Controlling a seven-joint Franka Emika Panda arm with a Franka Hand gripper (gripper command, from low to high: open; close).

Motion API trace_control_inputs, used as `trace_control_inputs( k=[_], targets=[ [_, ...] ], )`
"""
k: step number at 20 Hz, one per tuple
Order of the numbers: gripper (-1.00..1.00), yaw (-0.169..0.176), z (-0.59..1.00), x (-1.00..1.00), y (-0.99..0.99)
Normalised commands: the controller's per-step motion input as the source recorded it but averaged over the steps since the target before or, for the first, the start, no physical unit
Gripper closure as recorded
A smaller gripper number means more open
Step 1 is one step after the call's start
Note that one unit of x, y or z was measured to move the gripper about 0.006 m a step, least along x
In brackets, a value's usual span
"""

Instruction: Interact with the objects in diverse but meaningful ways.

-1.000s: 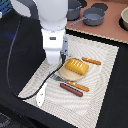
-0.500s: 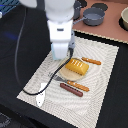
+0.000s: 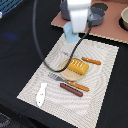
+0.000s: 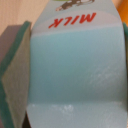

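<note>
In the exterior view the arm (image 3: 79,12) is blurring across the upper middle and covering most of its own gripper (image 3: 71,35), so the jaws are hard to make out there; a pale blue carton (image 3: 71,35) is hanging under it, lifted clear above the far edge of the pale placemat (image 3: 107,80). A black cable (image 3: 45,55) is looping down from the arm and crossing part of the mat. The ridged yellow-orange bread block (image 3: 77,67) is lying near the middle of the mat, with an orange-handled piece (image 3: 91,61) just beyond it and a dark brown sausage (image 3: 71,90) nearer the camera; between them a fork (image 3: 59,77) and a second orange handle (image 3: 78,86) are lying close together. A small white fish-shaped figure (image 3: 40,94) is lying flat toward the mat's near corner on the exterior view's left. Grey pots (image 3: 96,13) are sitting on a brown board (image 3: 111,29) behind, partly hidden by the arm, and a bowl (image 3: 123,18) is being cut off at the exterior view's right edge. The dark worktop (image 3: 20,45) is surrounding everything. In the wrist view the carton (image 4: 75,70) is filling nearly the whole frame, out of focus, with a dark pad (image 4: 15,60) of the gripper pressing against its side, so the gripper is clamping the carton. Red letters reading "MILK" (image 4: 72,20) are showing on it, and a small picture above them is too blurred to tell.
</note>
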Motion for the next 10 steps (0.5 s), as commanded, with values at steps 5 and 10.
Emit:
trace_control_inputs(
  k=[5, 10],
  targets=[
    [1.0, 0.0, -0.13, 0.76, 0.35],
    [1.0, 0.003, -0.38, 0.54, 0.22]
  ],
)
